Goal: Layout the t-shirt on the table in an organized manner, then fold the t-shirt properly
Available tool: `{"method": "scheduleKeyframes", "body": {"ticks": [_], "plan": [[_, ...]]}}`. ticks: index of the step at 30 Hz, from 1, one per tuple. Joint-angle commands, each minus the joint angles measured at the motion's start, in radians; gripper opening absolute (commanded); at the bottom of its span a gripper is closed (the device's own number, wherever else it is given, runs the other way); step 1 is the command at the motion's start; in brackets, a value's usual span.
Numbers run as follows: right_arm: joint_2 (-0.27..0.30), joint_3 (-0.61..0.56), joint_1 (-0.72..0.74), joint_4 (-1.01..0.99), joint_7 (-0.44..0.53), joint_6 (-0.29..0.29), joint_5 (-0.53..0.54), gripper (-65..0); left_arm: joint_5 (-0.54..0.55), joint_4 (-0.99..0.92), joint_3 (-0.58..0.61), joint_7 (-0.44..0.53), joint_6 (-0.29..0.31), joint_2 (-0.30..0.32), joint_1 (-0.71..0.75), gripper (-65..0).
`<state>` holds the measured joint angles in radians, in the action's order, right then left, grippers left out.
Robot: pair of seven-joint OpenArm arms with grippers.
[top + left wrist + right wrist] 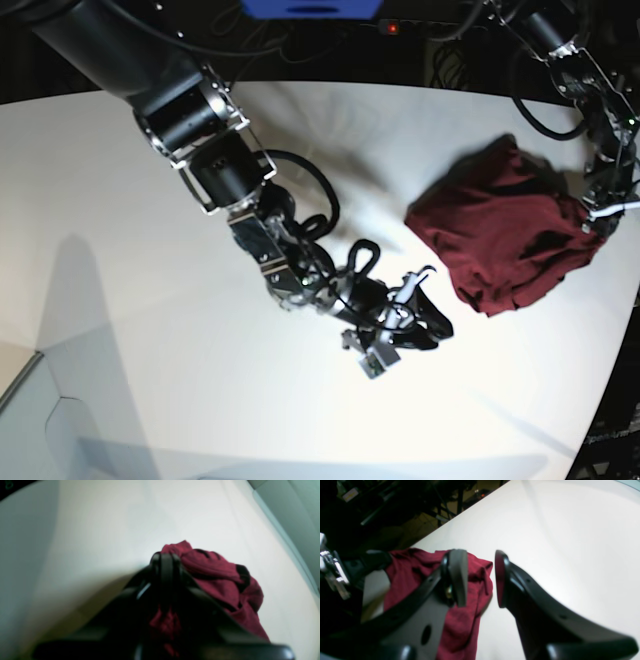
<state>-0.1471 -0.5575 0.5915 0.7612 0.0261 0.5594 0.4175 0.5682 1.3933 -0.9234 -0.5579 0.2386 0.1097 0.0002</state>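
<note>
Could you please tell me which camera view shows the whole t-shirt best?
The base view: the t-shirt lies bunched on the table, its full outline visible. The left wrist view shows only blurred folds behind the left gripper; the right wrist view shows one edge behind the right gripper.

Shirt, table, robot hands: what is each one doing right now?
Shirt: bunched in a heap on the table, not laid flat, not folded.
Table: white, bare around the shirt.
Left gripper: jaws shut on the shirt's edge.
Right gripper: jaws open, nothing between them, hanging beside the shirt.
</note>
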Motion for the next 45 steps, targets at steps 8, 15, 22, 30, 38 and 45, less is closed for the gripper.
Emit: {"method": "scheduleKeyframes", "body": {"ticks": [8, 15, 22, 30, 38, 45], "plan": [[-0.01, 0.003, -0.078, 0.025, 0.028, 0.003, 0.016, -45.2, 0.014, -0.124, 0.126, 0.034, 0.009, 0.101, -0.052, -64.5], [0.014, 0.003, -0.163, 0.074, 0.021, 0.006, 0.016, -45.3, 0.014, -0.168, 0.145, 0.028, 0.009, 0.115, -0.055, -64.5], [0.034, 0.003, -0.204, 0.133, -0.019, 0.006, 0.011, -45.2, 0.023, -0.16, 0.149, 0.025, 0.009, 0.112, -0.021, -64.4], [0.062, 0.003, -0.241, 0.134, -0.022, 0.006, 0.011, -45.2, 0.023, -0.116, 0.143, 0.022, 0.006, 0.109, 0.031, -49.9], [0.09, 0.003, -0.255, 0.134, -0.022, 0.006, 0.011, -45.2, 0.025, -0.027, 0.143, -0.047, 0.009, 0.1, 0.1, 0.0], [0.091, 0.003, -0.25, 0.128, -0.016, 0.004, 0.011, -45.2, 0.023, 0.093, 0.149, -0.043, 0.009, -0.014, 0.211, 0.0]]}}
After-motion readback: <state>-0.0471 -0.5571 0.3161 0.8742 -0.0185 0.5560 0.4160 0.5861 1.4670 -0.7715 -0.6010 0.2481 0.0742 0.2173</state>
